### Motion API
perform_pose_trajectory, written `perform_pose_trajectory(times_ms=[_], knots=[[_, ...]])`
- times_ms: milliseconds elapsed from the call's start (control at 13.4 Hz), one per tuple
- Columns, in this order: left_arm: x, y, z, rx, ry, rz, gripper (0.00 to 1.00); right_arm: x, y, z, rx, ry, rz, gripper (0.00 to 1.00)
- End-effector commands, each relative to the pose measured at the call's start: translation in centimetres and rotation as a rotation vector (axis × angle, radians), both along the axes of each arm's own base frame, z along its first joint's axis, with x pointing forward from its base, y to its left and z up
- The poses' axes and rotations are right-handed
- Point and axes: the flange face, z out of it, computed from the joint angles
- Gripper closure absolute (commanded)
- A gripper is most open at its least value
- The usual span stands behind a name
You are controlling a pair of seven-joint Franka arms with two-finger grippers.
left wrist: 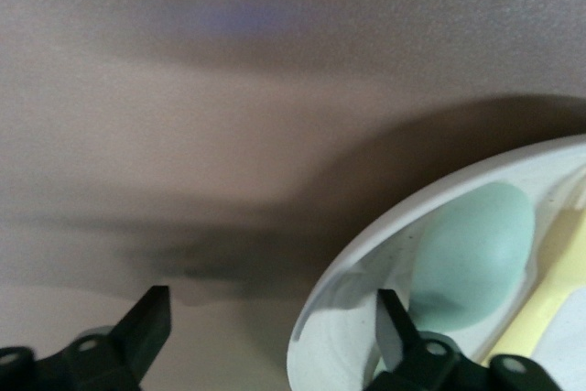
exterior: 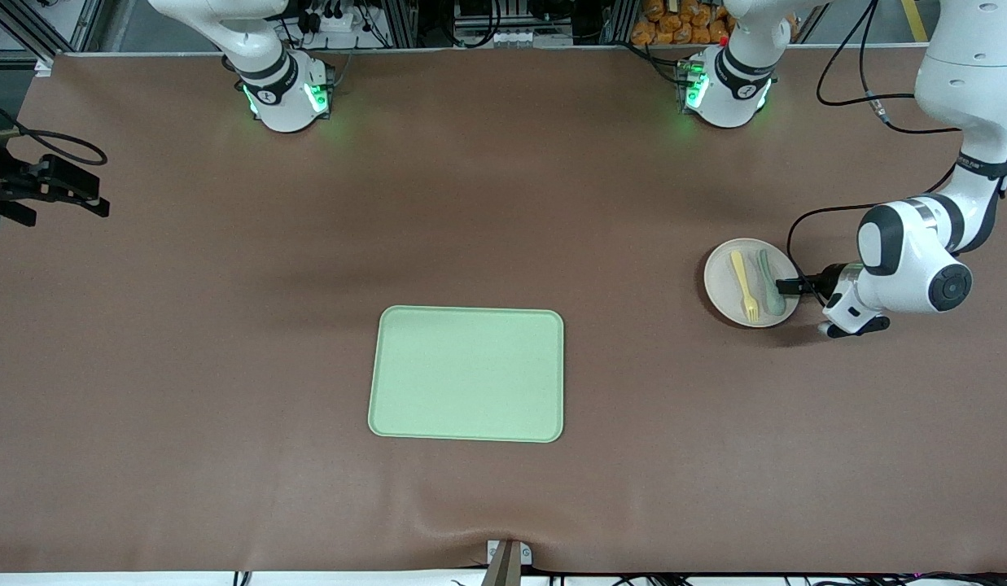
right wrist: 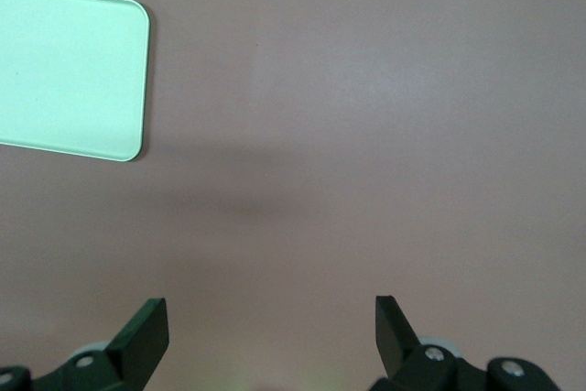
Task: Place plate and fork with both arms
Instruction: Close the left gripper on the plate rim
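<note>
Left wrist view: your left gripper (left wrist: 270, 336) fingers straddle the plate (left wrist: 366, 263) rim, spread; close squarely. Right gripper (right wrist: 270, 331) waits, spread.

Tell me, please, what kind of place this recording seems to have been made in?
Probably a robotics lab: two arms with green-lit bases are mounted on a brown-covered table, with aluminium framing and cables past its edge. Toy-like tableware, a plate holding a fork, suggests a staged test.
</note>
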Motion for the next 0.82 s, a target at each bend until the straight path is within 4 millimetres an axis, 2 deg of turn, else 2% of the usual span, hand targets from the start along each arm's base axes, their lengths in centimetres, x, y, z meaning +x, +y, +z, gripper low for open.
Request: perform_pose_trajectory(times_ms=[0,75,225,299,749], knots=[[-0.32,-0.72,0.65,-0.013,-0.016,-0.003,0.39,-0.49,-0.24,0.55,0.020,0.000,-0.012,0.00],[-0.30,-0.81,0.65,-0.014,-0.016,-0.004,0.52,-0.49,-0.24,0.55,0.020,0.000,-0.012,0.00],[-0.33,-0.82,0.57,-0.014,-0.015,-0.004,0.87,-0.45,-0.24,0.47,0.020,0.001,-0.012,0.00],[-0.25,-0.88,0.62,-0.013,-0.016,-0.009,1.00,-0.45,-0.24,0.47,0.020,0.001,-0.012,0.00],[0.17,-0.93,0.89,-0.013,-0.026,-0.030,1.00,-0.49,-0.24,0.55,0.020,0.000,-0.012,0.00]])
